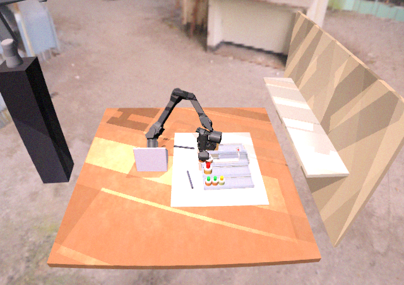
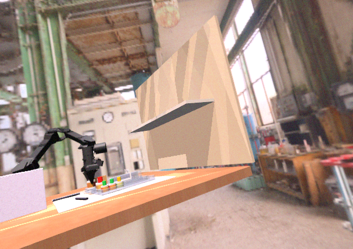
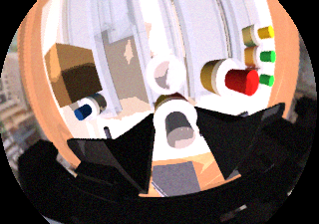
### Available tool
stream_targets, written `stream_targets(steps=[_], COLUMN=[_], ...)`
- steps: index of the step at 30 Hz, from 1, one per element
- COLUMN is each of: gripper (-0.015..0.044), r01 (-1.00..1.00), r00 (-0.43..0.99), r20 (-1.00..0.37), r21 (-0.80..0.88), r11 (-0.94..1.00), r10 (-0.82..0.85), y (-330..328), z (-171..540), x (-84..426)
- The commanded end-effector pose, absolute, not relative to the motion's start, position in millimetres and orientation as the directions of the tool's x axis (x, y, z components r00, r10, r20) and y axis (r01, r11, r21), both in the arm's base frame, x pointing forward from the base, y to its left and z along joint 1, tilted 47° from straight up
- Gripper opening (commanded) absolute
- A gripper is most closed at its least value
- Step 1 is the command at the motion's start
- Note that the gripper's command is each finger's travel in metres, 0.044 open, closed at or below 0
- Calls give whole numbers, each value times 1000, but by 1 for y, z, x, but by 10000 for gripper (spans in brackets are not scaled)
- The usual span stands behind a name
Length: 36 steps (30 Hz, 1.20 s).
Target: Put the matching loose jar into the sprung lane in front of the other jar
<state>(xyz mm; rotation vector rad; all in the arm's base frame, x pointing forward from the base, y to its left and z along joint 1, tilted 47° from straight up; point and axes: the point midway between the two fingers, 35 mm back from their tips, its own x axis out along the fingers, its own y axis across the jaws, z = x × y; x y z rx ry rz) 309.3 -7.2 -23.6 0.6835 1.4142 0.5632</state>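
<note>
My gripper (image 1: 202,160) (image 2: 91,184) (image 3: 173,112) is shut on a jar with an amber body, white shoulder and pale cap shaded grey. The held jar (image 3: 179,129) is low at the front end of the sprung lane. The lane jar (image 1: 209,160) (image 3: 165,75), with a white top, stands just behind it in the wrist view; whether the two touch cannot be told. The pusher plate and the held jar's base are hidden. The grey multi-lane tray (image 1: 243,181) (image 3: 199,10) lies beyond the fingers.
A red-capped jar (image 1: 207,169) (image 2: 99,179) (image 3: 241,81) stands in the neighbouring lane. Green- and yellow-capped jars stand farther right. A blue-capped jar (image 3: 91,108) and brown box (image 3: 76,75) are at left. A dark rod (image 1: 190,179) and pale upright panel (image 1: 150,160) (image 2: 22,195) are nearby.
</note>
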Motion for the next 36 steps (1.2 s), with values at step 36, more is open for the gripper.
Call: stream_targets(steps=[36], gripper=[0], r01=[30], r00=[110], r20=[-690], r21=[722], r11=[691], r10=[715], y=[-12], z=[-18], x=[330])
